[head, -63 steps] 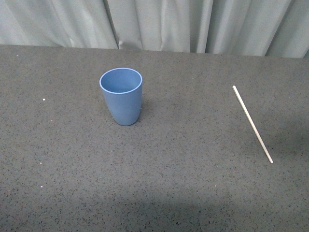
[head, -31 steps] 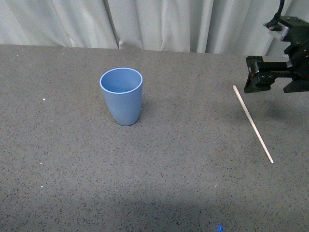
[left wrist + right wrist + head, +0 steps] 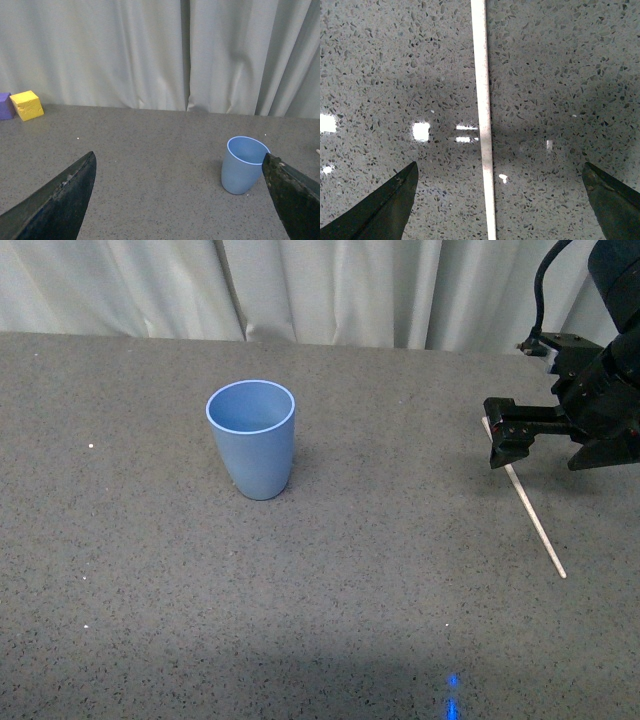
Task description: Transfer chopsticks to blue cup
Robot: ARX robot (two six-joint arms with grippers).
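The blue cup [image 3: 252, 438] stands upright and empty on the grey speckled table, left of centre; it also shows in the left wrist view [image 3: 244, 164]. The pale chopstick [image 3: 530, 513] lies flat on the table at the right. My right gripper [image 3: 545, 445] hangs open over the chopstick's far end. In the right wrist view the chopstick [image 3: 483, 115] runs straight between the two spread fingertips, and the gripper [image 3: 500, 200] holds nothing. My left gripper [image 3: 180, 200] is open and empty, out of the front view, some way from the cup.
The grey speckled table [image 3: 380, 570] ends at a pale curtain [image 3: 330, 290] behind. A yellow block [image 3: 27, 105] and a purple block [image 3: 4, 105] sit at the table's far edge in the left wrist view.
My right arm has come into the front view from the right and moved left and down, until it hangs over the chopstick's far end. The cup and chopstick have not moved.
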